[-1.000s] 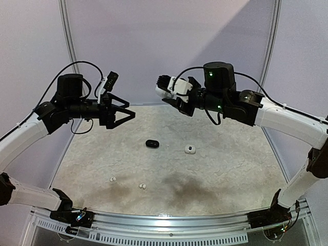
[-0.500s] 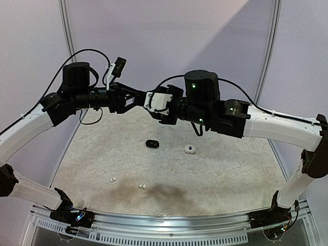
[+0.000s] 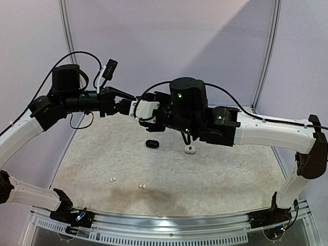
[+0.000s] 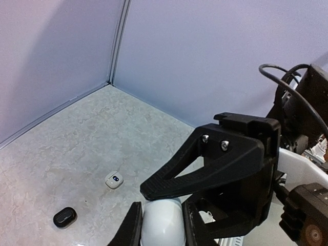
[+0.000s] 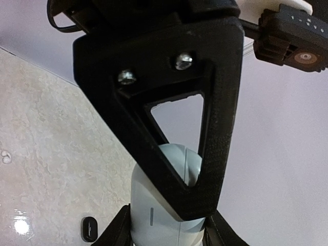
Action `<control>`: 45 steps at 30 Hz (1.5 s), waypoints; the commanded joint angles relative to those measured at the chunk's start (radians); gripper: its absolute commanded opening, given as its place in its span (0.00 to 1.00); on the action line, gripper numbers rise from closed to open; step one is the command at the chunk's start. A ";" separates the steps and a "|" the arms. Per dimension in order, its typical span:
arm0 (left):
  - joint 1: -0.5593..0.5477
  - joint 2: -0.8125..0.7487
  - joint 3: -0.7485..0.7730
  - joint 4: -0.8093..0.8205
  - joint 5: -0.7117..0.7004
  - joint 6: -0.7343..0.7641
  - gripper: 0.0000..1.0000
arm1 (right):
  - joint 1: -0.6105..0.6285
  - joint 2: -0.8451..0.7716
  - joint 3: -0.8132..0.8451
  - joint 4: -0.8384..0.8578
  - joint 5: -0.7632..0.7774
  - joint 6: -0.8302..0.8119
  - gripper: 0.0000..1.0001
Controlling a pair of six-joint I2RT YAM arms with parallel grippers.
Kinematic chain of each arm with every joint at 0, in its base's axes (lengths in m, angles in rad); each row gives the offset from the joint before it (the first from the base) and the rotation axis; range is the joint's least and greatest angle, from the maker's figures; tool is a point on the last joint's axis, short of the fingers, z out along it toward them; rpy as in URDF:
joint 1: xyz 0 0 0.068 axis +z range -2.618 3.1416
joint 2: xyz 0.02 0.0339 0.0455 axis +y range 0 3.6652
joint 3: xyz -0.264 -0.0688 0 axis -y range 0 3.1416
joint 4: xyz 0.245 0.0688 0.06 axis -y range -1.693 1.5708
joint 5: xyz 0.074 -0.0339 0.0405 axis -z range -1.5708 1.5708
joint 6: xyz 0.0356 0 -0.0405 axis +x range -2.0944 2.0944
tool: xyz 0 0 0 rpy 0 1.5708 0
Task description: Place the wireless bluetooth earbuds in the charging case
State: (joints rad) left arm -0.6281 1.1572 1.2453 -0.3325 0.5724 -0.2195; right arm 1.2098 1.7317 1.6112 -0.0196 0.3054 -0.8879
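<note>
A white charging case [image 5: 154, 205] hangs high over the table, pinched from two sides. My right gripper [image 5: 166, 228] is shut on its lower part. My left gripper [image 4: 161, 218] is shut on the same case [image 4: 163, 225], and one left finger [image 5: 154, 87] crosses in front of it in the right wrist view. In the top view the left gripper [image 3: 127, 104] and right gripper [image 3: 135, 109] meet tip to tip and hide most of the case. Two white earbuds [image 3: 113, 179] [image 3: 142, 186] lie apart on the near-left part of the table.
A black case [image 3: 151, 144] and a small white case [image 3: 190, 149] lie mid-table below the raised grippers; both also show in the left wrist view, black case [image 4: 65, 217] and white case [image 4: 114, 180]. Pale walls enclose the stone-patterned table [image 3: 230, 174].
The right arm swung toward the left of centre. The left gripper, open a second ago, has closed onto the white case that the right gripper carries.
</note>
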 commanded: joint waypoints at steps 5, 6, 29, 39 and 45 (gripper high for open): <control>0.010 -0.092 -0.111 0.073 0.014 0.015 0.00 | -0.014 -0.044 0.036 -0.060 0.026 0.214 0.97; 0.014 -0.105 -0.123 0.086 0.016 0.019 0.00 | -0.027 -0.059 0.040 -0.115 -0.035 0.255 0.99; 0.024 -0.258 -0.366 0.371 0.120 0.092 0.00 | -0.197 0.042 0.133 -0.188 -0.940 0.990 0.75; 0.022 -0.280 -0.389 0.395 0.108 0.040 0.00 | -0.194 0.054 0.134 -0.176 -0.952 1.007 0.24; 0.021 -0.284 -0.409 0.454 0.104 -0.005 0.00 | -0.175 0.070 0.153 -0.197 -0.952 0.968 0.27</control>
State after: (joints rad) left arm -0.6128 0.8825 0.8654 0.0536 0.6804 -0.1890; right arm 1.0214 1.7741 1.7290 -0.1982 -0.6434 0.0998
